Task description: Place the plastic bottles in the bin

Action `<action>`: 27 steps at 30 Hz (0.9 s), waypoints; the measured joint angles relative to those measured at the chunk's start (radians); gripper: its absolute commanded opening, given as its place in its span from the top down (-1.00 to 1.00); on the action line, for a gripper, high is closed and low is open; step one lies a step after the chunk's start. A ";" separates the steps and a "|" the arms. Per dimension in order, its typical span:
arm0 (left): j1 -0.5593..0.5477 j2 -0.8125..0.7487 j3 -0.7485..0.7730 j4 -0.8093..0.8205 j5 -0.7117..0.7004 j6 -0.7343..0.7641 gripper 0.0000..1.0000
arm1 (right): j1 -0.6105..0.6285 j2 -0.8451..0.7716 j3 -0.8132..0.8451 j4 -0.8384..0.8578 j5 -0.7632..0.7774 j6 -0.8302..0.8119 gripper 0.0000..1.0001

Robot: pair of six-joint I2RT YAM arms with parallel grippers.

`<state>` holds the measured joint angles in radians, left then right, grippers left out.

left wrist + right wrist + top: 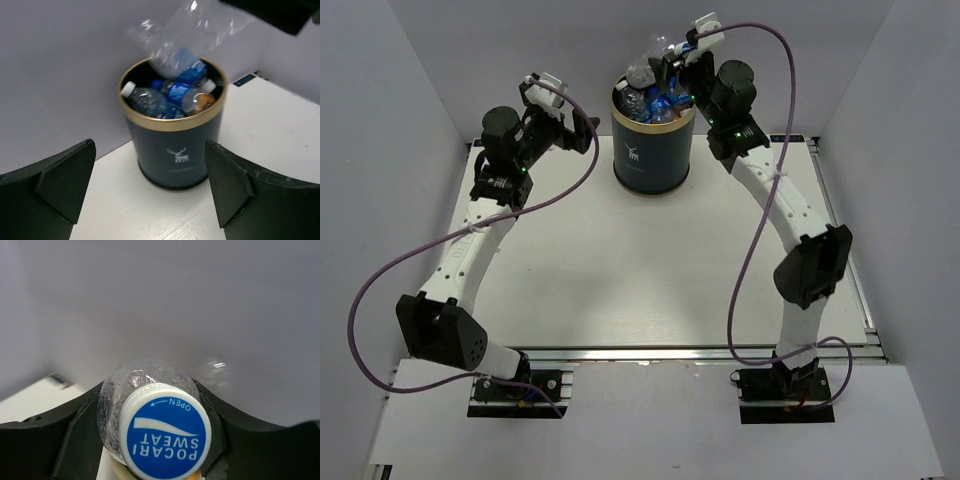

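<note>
Top external view: the tall dark navy cylindrical bin [653,155] with gold rim stands at 12 o'clock on the white table [650,270], full of clear plastic bottles [150,102] with blue labels. Above its 1 o'clock rim, the right gripper [152,425] clamps one clear blue-capped bottle [165,435]. At its 9 o'clock, the left gripper [150,187] gapes wide, holding nothing.

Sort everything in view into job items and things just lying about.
Job: bin; bottles inside it; clear bottle in the right gripper; open left gripper.
Not the job: purple cables; table.
</note>
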<state>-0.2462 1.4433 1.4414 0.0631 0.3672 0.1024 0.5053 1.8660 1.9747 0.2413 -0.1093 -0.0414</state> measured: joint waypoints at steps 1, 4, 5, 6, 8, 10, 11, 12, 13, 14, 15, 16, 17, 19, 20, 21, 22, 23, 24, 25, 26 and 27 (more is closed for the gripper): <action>0.010 0.000 -0.001 -0.002 -0.019 -0.003 -0.96 | -0.006 0.040 0.042 0.008 0.043 -0.041 0.73; 0.037 0.002 -0.014 -0.009 -0.055 -0.013 -0.96 | -0.018 0.192 0.193 0.068 0.158 -0.163 0.69; 0.043 0.005 -0.015 -0.011 -0.060 -0.014 -0.96 | -0.019 0.242 0.234 0.085 0.180 -0.197 0.69; 0.049 0.008 -0.017 -0.011 -0.066 -0.016 -0.96 | -0.019 0.280 0.259 0.094 0.191 -0.224 0.68; 0.057 0.015 -0.023 -0.014 -0.070 -0.019 -0.96 | -0.018 0.327 0.266 0.105 0.193 -0.257 0.68; 0.064 0.026 -0.027 -0.014 -0.071 -0.022 -0.96 | -0.016 0.354 0.250 0.116 0.188 -0.273 0.68; 0.069 0.033 -0.027 -0.016 -0.071 -0.025 -0.96 | -0.014 0.357 0.237 0.117 0.189 -0.282 0.68; 0.071 0.040 -0.027 -0.017 -0.070 -0.026 -0.96 | -0.012 0.361 0.231 0.117 0.191 -0.289 0.68; 0.075 0.048 -0.027 -0.019 -0.070 -0.027 -0.96 | -0.010 0.363 0.226 0.122 0.192 -0.298 0.67; 0.077 0.056 -0.027 -0.021 -0.069 -0.030 -0.97 | -0.008 0.363 0.221 0.124 0.193 -0.307 0.65; 0.080 0.063 -0.027 -0.024 -0.069 -0.032 -0.97 | -0.007 0.363 0.220 0.129 0.193 -0.313 0.61; 0.082 0.070 -0.027 -0.028 -0.068 -0.034 -0.96 | -0.006 0.363 0.220 0.133 0.194 -0.320 0.57; 0.083 0.075 -0.027 -0.032 -0.068 -0.037 -0.97 | -0.006 0.362 0.214 0.144 0.194 -0.328 0.50; 0.087 0.081 -0.030 -0.037 -0.068 -0.042 -0.97 | -0.005 0.354 0.184 0.165 0.194 -0.336 0.17; 0.087 0.082 -0.032 -0.037 -0.068 -0.044 -0.96 | -0.005 0.351 0.164 0.172 0.193 -0.338 -0.08; 0.089 0.082 -0.035 -0.037 -0.068 -0.047 -0.96 | -0.001 0.345 0.134 0.190 0.191 -0.343 -0.17; 0.090 0.082 -0.037 -0.036 -0.068 -0.049 -0.97 | 0.001 0.340 0.110 0.208 0.190 -0.348 -0.24; 0.090 0.082 -0.039 -0.037 -0.068 -0.051 -0.96 | 0.004 0.333 0.084 0.230 0.189 -0.356 -0.31; 0.090 0.082 -0.042 -0.038 -0.068 -0.053 -0.96 | 0.008 0.322 0.054 0.250 0.189 -0.362 -0.39; 0.091 0.082 -0.043 -0.040 -0.068 -0.055 -0.97 | 0.014 0.308 0.024 0.257 0.193 -0.371 -0.43; 0.091 0.082 -0.044 -0.041 -0.068 -0.058 -0.96 | 0.018 0.297 0.001 0.261 0.194 -0.377 -0.54; 0.091 0.081 -0.045 -0.041 -0.068 -0.059 -0.96 | 0.021 0.290 -0.012 0.262 0.195 -0.379 -0.58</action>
<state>-0.1551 1.5246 1.3960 0.0219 0.2996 0.0433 0.5259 2.1563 1.9625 0.5034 0.0860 -0.4206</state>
